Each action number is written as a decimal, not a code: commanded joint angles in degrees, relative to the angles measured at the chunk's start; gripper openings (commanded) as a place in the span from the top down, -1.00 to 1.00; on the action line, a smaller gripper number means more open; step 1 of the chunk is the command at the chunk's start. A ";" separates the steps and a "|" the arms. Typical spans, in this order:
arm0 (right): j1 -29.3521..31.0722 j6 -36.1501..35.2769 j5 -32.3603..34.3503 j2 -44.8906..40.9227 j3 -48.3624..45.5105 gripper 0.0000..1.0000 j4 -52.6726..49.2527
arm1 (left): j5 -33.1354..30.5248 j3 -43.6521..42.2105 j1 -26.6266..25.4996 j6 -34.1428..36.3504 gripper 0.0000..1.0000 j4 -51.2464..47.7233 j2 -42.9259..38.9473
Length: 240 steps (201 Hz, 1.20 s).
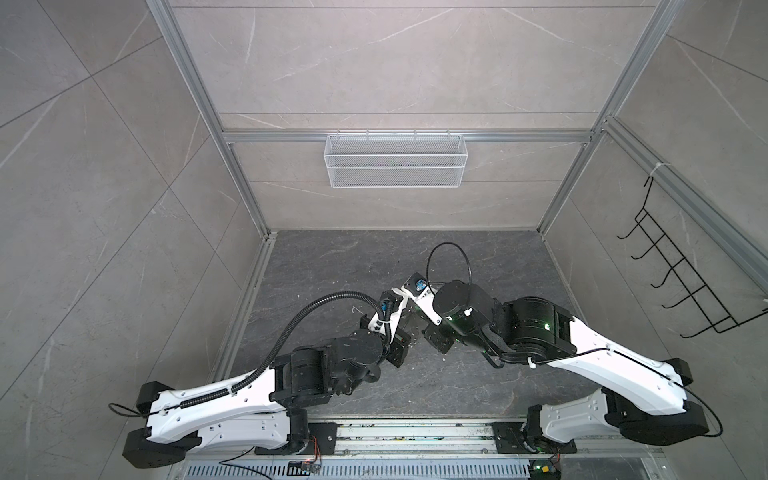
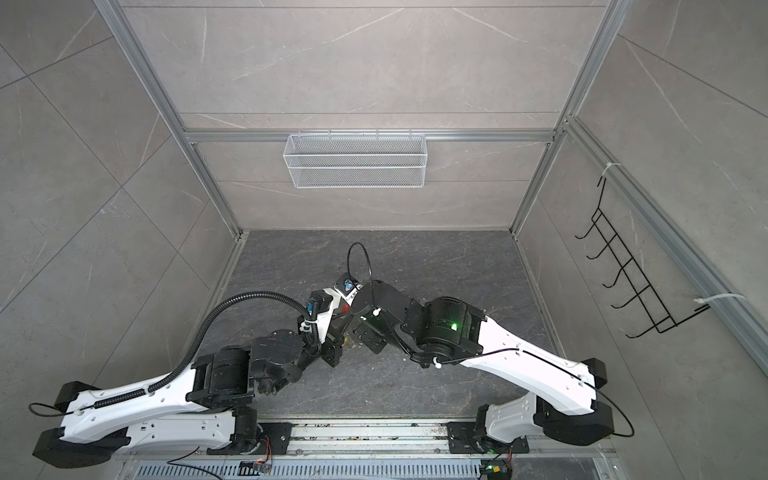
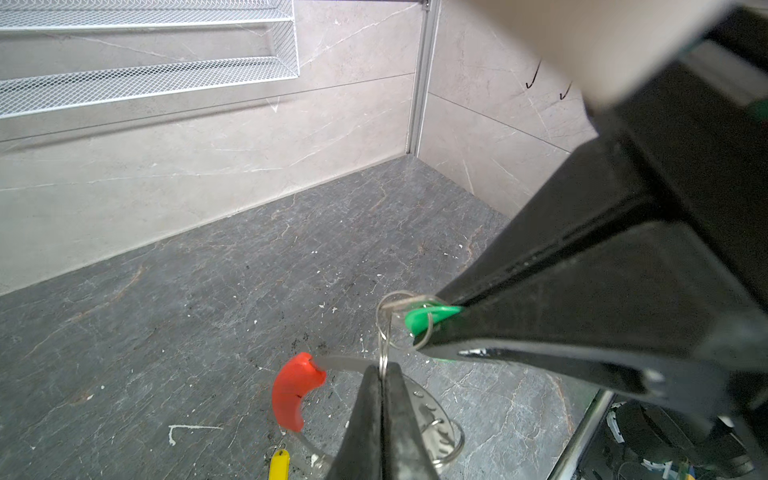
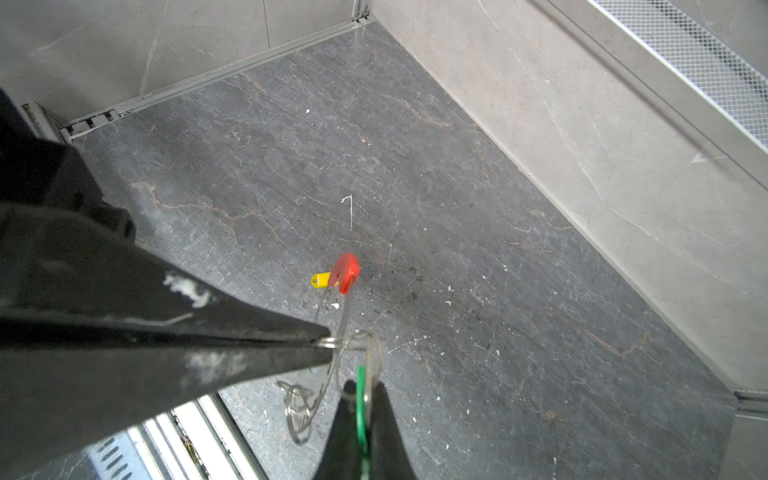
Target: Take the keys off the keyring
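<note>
In the left wrist view my left gripper (image 3: 382, 368) is shut on a small silver split ring (image 3: 384, 345). Beside it runs the grey wire keyring (image 3: 345, 361) with its red sleeve (image 3: 297, 390). That ring links to another one through the green-tagged key (image 3: 430, 316), which my right gripper (image 3: 436, 326) clamps. The right wrist view shows the right gripper (image 4: 360, 384) shut on the green tag (image 4: 361, 382), with the left gripper (image 4: 327, 343) at its side. The yellow-tagged key (image 4: 321, 279) hangs by the red sleeve (image 4: 347, 272). In both top views the wrists hide the keys.
More loose silver split rings (image 3: 451, 442) hang on the hoop well above the table. A white mesh basket (image 1: 395, 160) hangs on the back wall. A black wire hook rack (image 1: 681, 270) is on the right wall. The arms' mounting rail (image 1: 415, 440) runs along the front edge.
</note>
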 commanded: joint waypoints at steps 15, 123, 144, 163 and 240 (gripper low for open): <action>2.49 -5.89 -1.00 -3.43 -2.72 1.00 7.03 | 5.99 -0.49 0.81 1.51 1.00 -5.67 -0.81; 2.52 -1.90 -1.08 -4.64 -3.82 1.00 5.21 | 4.90 -4.85 0.81 0.98 0.20 -2.65 -9.28; 2.46 -2.06 -0.39 -5.33 -4.64 1.00 5.50 | 7.19 -7.49 0.83 1.37 0.16 0.26 -13.32; 2.50 -2.92 -0.59 -5.92 -5.23 1.00 5.90 | 8.83 -9.11 0.81 1.99 0.12 1.85 -16.24; -1.34 -11.39 -13.05 -14.03 -14.61 1.00 15.83 | 9.82 -12.27 0.83 13.93 0.00 10.19 -19.85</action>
